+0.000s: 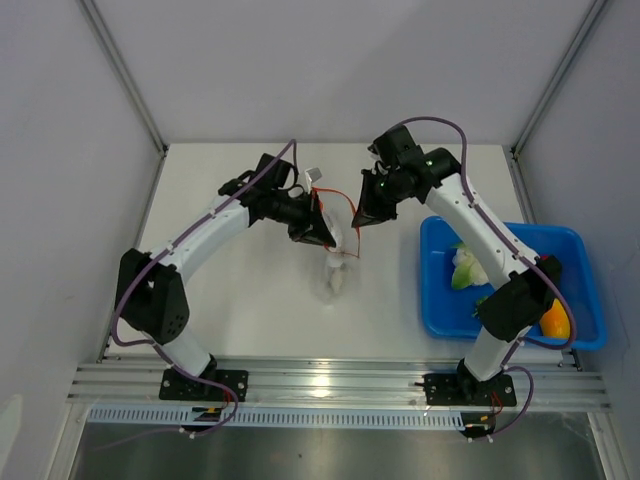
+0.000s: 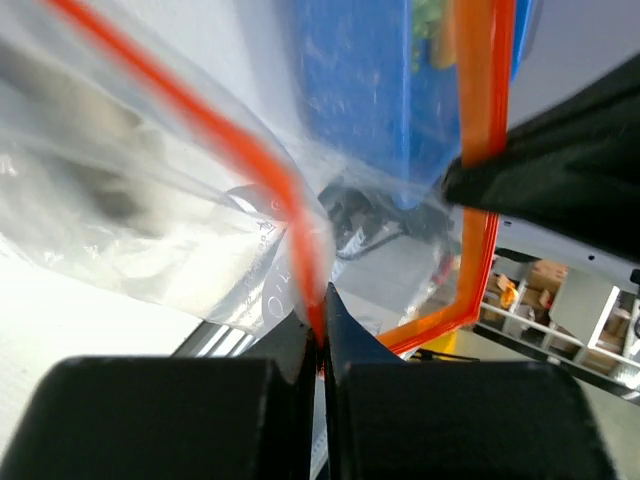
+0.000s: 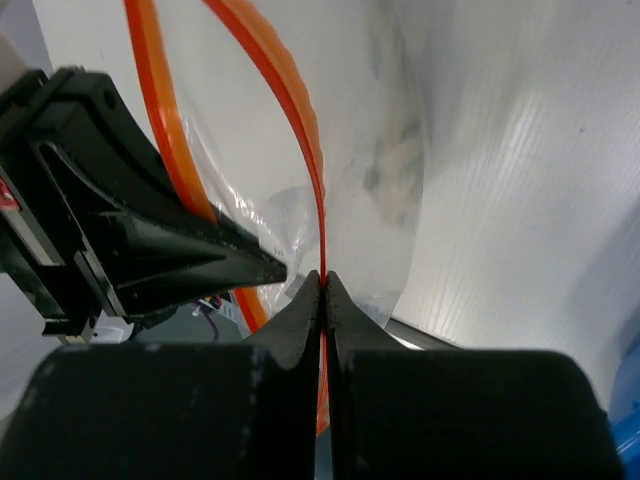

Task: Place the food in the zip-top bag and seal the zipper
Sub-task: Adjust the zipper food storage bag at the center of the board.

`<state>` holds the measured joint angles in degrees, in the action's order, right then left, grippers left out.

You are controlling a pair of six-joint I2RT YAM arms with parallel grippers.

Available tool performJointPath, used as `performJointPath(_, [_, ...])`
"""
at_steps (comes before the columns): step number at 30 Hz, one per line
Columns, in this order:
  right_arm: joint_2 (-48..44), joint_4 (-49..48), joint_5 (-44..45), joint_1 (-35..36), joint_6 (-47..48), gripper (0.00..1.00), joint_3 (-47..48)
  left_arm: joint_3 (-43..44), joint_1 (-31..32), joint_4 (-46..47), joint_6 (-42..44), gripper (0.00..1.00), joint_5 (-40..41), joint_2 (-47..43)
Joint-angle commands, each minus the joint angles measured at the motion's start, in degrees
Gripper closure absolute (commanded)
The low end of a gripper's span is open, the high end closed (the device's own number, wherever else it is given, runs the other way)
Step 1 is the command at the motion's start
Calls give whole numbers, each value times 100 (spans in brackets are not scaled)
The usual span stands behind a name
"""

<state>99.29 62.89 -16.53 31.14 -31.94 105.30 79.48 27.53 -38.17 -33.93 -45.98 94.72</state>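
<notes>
The clear zip-top bag hangs above the table centre between both grippers, its lower part drooping down. Its orange-red zipper arcs between them. My left gripper is shut on the zipper strip at the bag's left side. My right gripper is shut on the zipper strip at the right side. The left gripper's black fingers show close by in the right wrist view. Food lies in the blue tray: a pale green leafy piece and an orange fruit. Whether food is in the bag I cannot tell.
The blue tray sits at the right of the table, partly under the right arm. It shows through the bag in the left wrist view. White walls enclose the table on three sides.
</notes>
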Motion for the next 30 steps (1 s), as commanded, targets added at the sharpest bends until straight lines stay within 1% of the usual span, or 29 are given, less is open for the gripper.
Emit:
performJointPath(1, [-261,320,177,252,65,100,211,348,-81,-252,317,99,317,-383])
performJointPath(5, [-208,452,388,393,118,100,368,410,-125,-296,238,99,405,-445])
performJointPath(11, [-164,680,616,402,180,100,562,340,-134,-340,238,99,414,-480])
performJointPath(12, [-138,715,625,411,188,98,614,314,-134,-314,229,99,414,-489])
performJointPath(14, [-137,786,669,402,206,83,676,235,-134,-261,229,99,414,-542])
performJointPath(15, [-129,812,687,402,215,69,729,226,-134,-252,229,100,405,-542])
performJointPath(17, [-137,909,757,393,232,56,799,191,-134,-252,229,99,397,-533])
performJointPath(18, [-137,944,792,402,232,46,852,199,-142,-252,229,99,388,-525])
performJointPath(20, [-155,1049,950,402,259,40,1027,190,-134,-243,247,100,361,-524])
performJointPath(22, [-225,1146,1160,385,215,24,1176,182,-134,-243,247,99,352,-542])
performJointPath(24, [-295,1190,1398,306,128,1,1221,155,-134,-252,264,99,344,-551])
performJointPath(27, [-576,998,1329,-106,-162,1,959,59,-134,-182,256,99,344,-612])
performJointPath(28, [-699,901,1285,-430,-311,1,784,24,-134,-164,256,99,335,-638])
performJointPath(29, [-996,778,1223,-616,-573,1,321,6,-134,-164,256,99,326,-647])
performJointPath(30, [-1155,481,979,-818,-672,1,38,6,-134,-173,264,99,317,-647])
